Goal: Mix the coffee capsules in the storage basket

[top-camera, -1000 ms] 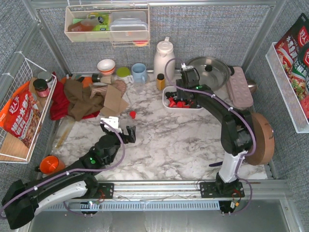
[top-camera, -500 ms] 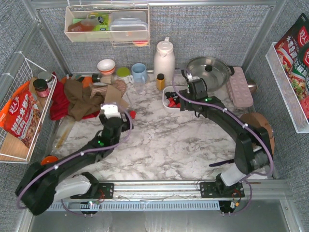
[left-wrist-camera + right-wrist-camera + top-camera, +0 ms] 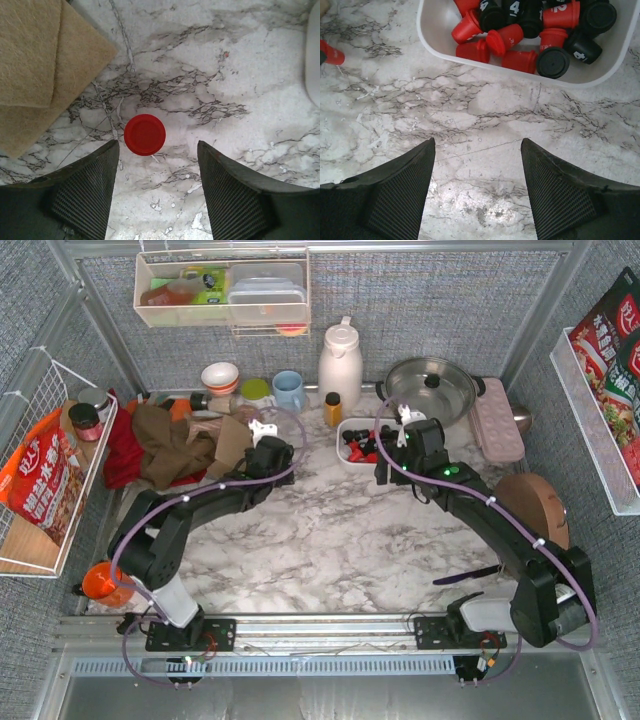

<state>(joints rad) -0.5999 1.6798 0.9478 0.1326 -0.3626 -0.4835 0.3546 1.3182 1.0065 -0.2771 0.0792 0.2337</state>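
The storage basket (image 3: 343, 447), a shallow white tray (image 3: 434, 46), sits at the back centre with red and black coffee capsules (image 3: 521, 36) piled in it (image 3: 362, 447). My right gripper (image 3: 388, 468) hovers open over bare marble just in front of the basket's near wall (image 3: 477, 145), holding nothing. One red capsule (image 3: 145, 134) stands alone on the marble left of the basket and shows at the left edge of the right wrist view (image 3: 330, 53). My left gripper (image 3: 157, 150) is open right behind it, its fingertips either side and not touching. From above, the left gripper (image 3: 272, 455) hides this capsule.
Tan cardboard (image 3: 35, 70) and a brown cloth (image 3: 170, 440) lie left of the left gripper. Behind the basket stand a white jug (image 3: 340, 360), a yellow bottle (image 3: 333, 408) with a black cap, a lidded pot (image 3: 430, 385) and a pink tray (image 3: 497, 418). A round wooden board (image 3: 545, 525) is at the right.
My left arm has stretched away from the front edge to the lone red capsule and its jaws have narrowed a little. My right gripper has drawn back from over the basket to its near side.
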